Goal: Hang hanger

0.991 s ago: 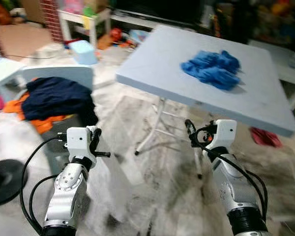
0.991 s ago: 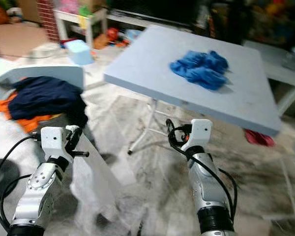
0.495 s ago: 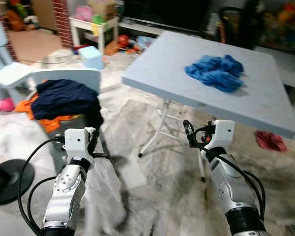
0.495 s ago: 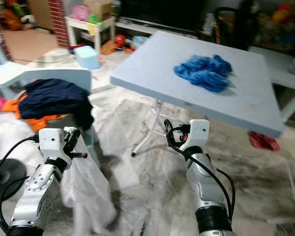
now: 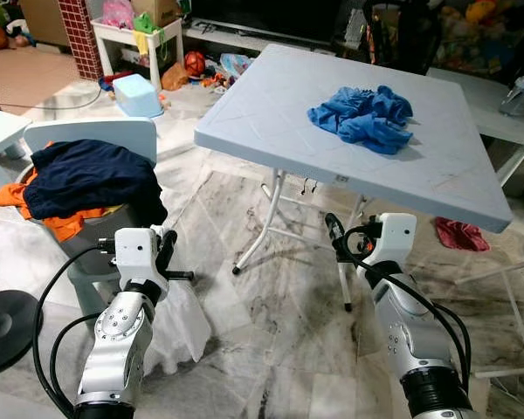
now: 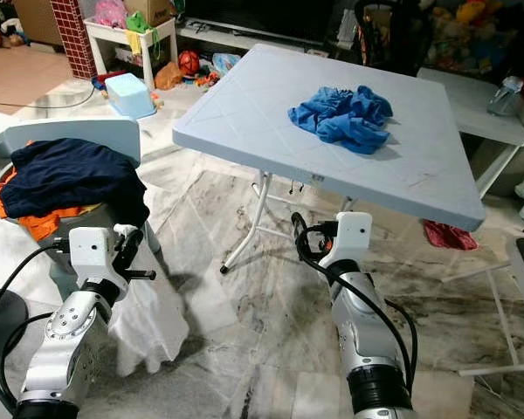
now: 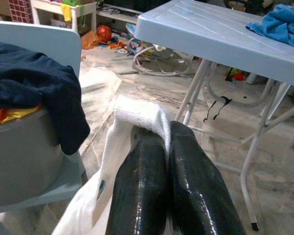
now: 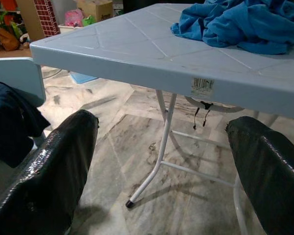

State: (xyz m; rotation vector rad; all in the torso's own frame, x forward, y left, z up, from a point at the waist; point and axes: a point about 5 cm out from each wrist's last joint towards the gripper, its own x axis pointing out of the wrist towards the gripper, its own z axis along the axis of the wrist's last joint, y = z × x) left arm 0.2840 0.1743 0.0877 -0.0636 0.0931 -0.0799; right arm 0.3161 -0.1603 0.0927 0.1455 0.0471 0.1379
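Left gripper [image 7: 166, 147] is clenched tight on a white cloth [image 6: 148, 319], fingers [image 7: 137, 181] pressed together with a fold of the fabric bunched over their tips. The rest of the cloth hangs down from that grip toward the marble floor [image 5: 279, 314], draping just beside the robot's left forearm. Right gripper [image 8: 161, 161] is up at the same height, fingers spread wide with nothing between them, pointing at the table [image 5: 454, 175] from just short of its near edge.

Now the containers. There's a grey bin [image 5: 92, 240] to the left, sitting in front of a pale blue chair back [image 5: 113, 133], and it's piled over the rim: a dark navy garment [image 5: 87, 179] on top, spilling down the bin's near side, with orange fabric [image 5: 65, 223] poking out underneath it. The cloth in the left gripper hangs right by that bin.

On the table, a crumpled blue garment [image 5: 362, 113] lies near the middle, well apart from both grippers. A red rag [image 5: 461, 234] sits on the floor past the table's right legs. Further back, a light blue tub [image 5: 138, 93] rests on the floor near a low white shelf [image 5: 131, 35] loaded with toys. A black round base [image 5: 4, 319] shows at the far left. As for a hanger, I can't make one out from here.
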